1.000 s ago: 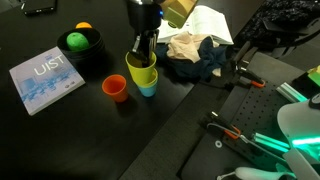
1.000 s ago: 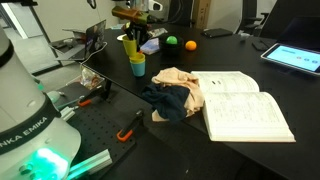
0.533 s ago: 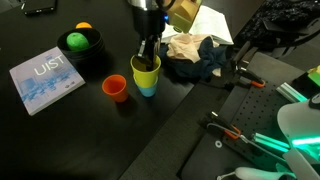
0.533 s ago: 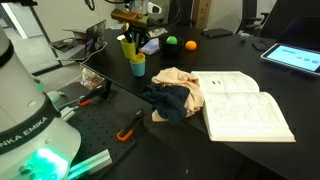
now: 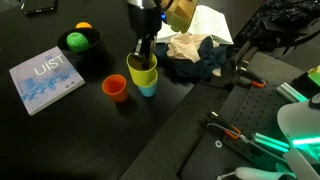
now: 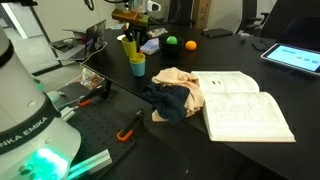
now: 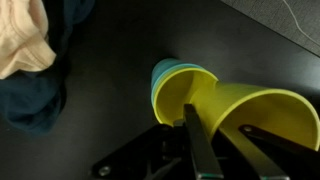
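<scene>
My gripper [image 5: 142,50] is shut on the rim of a yellow cup [image 5: 141,70], one finger inside it and one outside. The yellow cup hangs tilted just above a light blue cup [image 5: 148,88] that stands on the black table [image 5: 70,125]. In the wrist view the yellow cup [image 7: 225,105] fills the lower right, with the blue cup's rim [image 7: 158,72] showing behind it and my fingers [image 7: 215,140] clamped on the yellow wall. The other exterior view shows the gripper [image 6: 132,40] over the two cups [image 6: 135,62].
An orange cup [image 5: 115,88] stands beside the blue one. A black bowl with a green ball and an orange ball [image 5: 79,41] and a blue book [image 5: 45,78] lie further off. Crumpled cloths [image 5: 195,55] and an open book [image 6: 245,105] lie nearby. Tools lie on the perforated board [image 5: 235,135].
The yellow cup in my gripper has stayed in place over the blue cup. Nothing has moved.
</scene>
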You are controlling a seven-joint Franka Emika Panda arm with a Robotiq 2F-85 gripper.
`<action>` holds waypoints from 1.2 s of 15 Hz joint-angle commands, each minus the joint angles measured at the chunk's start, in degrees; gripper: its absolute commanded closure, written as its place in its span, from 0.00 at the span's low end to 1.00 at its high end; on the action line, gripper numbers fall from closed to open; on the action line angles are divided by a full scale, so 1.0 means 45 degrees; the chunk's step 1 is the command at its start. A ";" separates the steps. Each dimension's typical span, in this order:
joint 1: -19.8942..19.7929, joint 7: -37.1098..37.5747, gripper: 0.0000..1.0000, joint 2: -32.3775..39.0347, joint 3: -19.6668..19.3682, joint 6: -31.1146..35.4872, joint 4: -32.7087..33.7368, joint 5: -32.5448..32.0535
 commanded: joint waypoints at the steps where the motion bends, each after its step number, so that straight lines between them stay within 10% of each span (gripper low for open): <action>1: -0.0107 -0.0373 0.99 -0.0061 0.0093 0.0555 -0.0141 -0.0160; 18: -0.0837 -0.0685 0.99 0.0255 -0.0216 0.1047 -0.0157 -0.1379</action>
